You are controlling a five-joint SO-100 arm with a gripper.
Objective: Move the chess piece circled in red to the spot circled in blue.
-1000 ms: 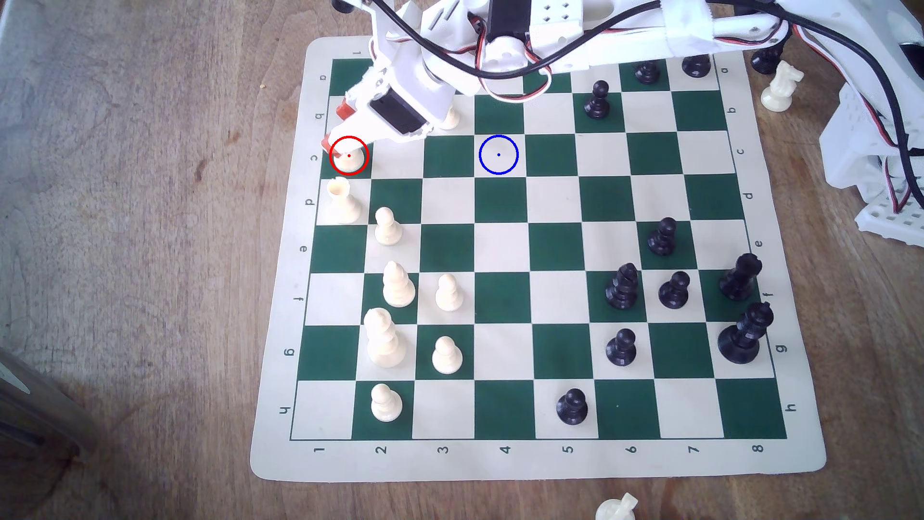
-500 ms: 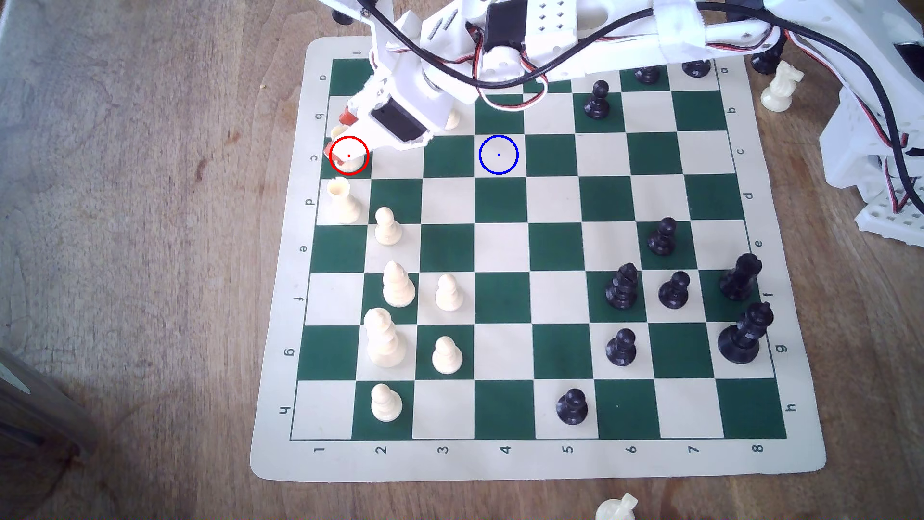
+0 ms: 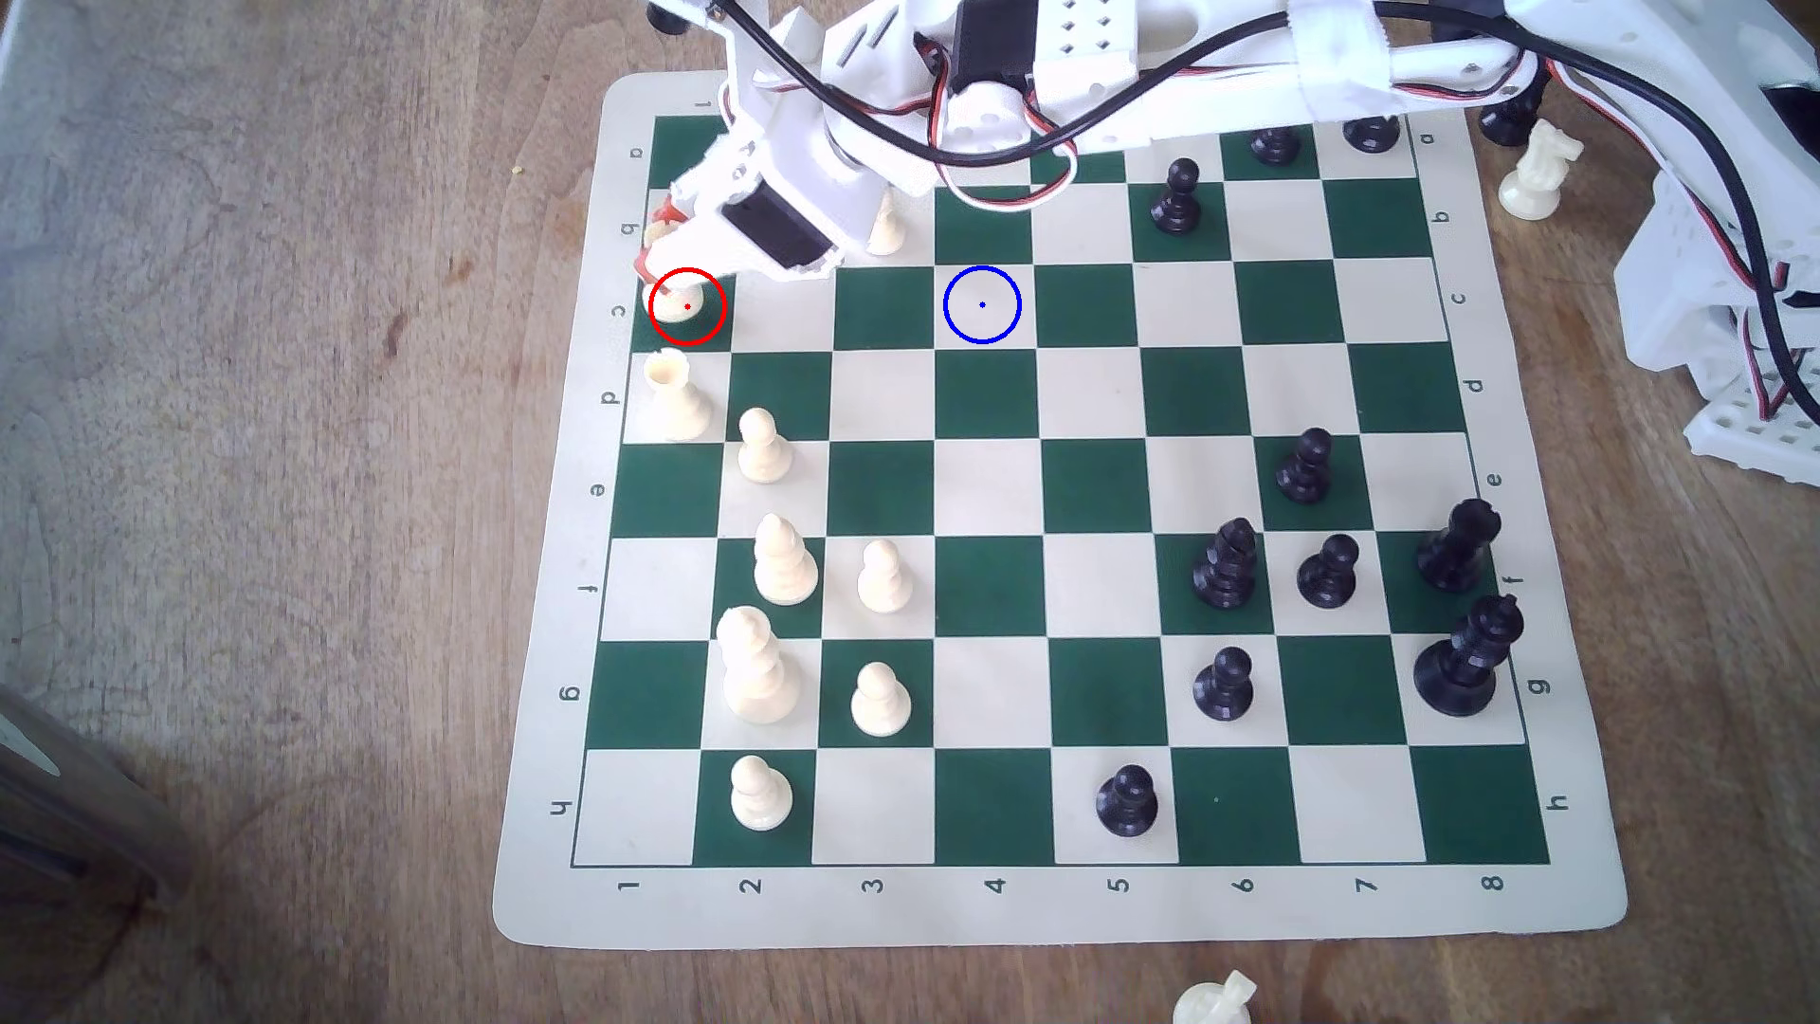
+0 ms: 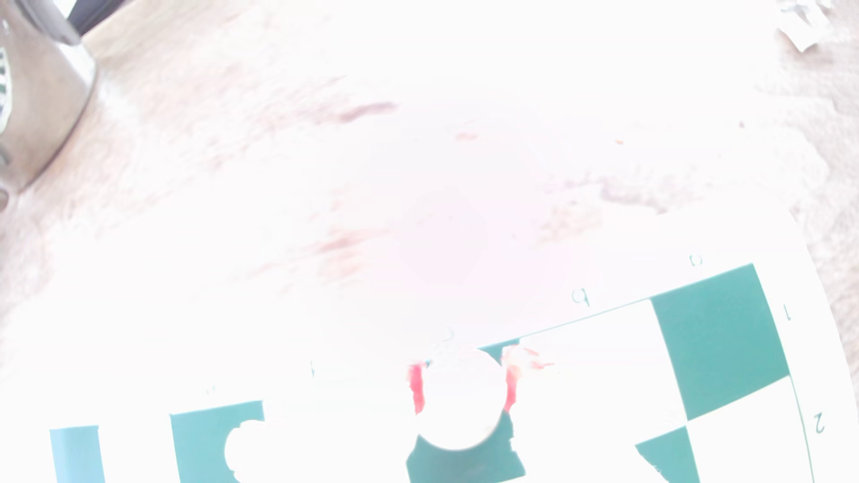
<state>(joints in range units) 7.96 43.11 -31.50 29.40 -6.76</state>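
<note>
Red-tipped fingers stand on either side of the chess piece circled in red, one pad along each flank of its pale round body in the wrist view, close enough that they look to be gripping it, though the glare there washes out the actual contact. In the exterior view the gripper reaches down from the white arm at the board's far edge, its red tips showing just above the rook's base, and the rook's notched top partly shows between them. That base sits on the dark green square in row c, file 1, at the exterior view's left edge of the chessboard, inside the drawn red ring (whether it rests flat or is just off the surface cannot be told). The spot circled in blue is a cream square in the same row, three files toward the exterior view's right, with nothing standing on it. Just below the ringed rook in the exterior view, the twin cream rook stands upright on the next square, and a cream pawn stands diagonally beside that.
</note>
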